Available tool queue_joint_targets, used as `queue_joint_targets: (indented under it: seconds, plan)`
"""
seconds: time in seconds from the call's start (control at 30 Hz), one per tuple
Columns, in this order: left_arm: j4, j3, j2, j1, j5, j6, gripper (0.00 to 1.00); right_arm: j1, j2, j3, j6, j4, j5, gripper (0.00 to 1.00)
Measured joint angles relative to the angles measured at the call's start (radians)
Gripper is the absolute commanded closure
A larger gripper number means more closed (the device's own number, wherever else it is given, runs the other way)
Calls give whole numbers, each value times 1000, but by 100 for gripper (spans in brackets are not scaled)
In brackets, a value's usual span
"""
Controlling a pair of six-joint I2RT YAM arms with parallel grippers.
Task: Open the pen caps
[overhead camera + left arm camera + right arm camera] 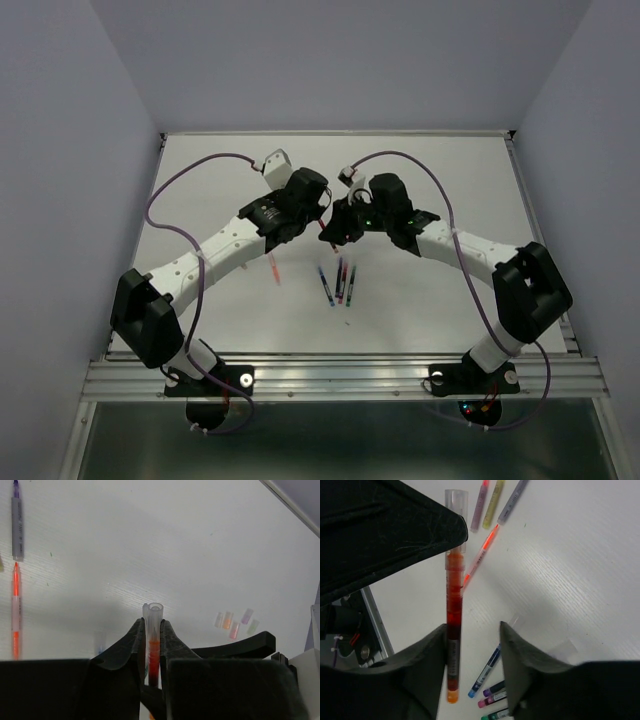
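My left gripper (153, 624) is shut on the pale translucent cap (153, 612) of an orange-red pen (453, 630). The cap also shows in the right wrist view (456, 500). The pen hangs from the cap above the table. My right gripper (474, 630) is open around the pen's body; the body lies against its left finger (437, 650) and is apart from the other finger. In the top view the two grippers meet over mid-table, left (318, 212) and right (336, 222).
Several loose caps (232, 625) lie together on the table. A grey pen (17, 525) and an orange pen (16, 610) lie apart. Blue, purple, pink and green pens (485, 672) lie in a group (340, 285) nearer the arm bases.
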Motion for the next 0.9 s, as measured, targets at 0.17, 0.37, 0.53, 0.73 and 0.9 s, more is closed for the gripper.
queue_joint_targets:
  seconds: [0.17,0.37,0.53,0.73,0.9]
  plan:
    - [14,0,0,0,0,-6,73,6,8,6,15,3,5,95]
    - [17,0,0,2,0,-8,53,10,6,6,35,12,20,99]
    - [17,0,0,2,2,-8,55,10,-6,6,47,18,32,99]
    - [32,0,0,2,4,-6,76,10,-15,6,62,21,19,99]
    - [36,0,0,1,5,-1,100,9,-15,6,73,25,1,99]
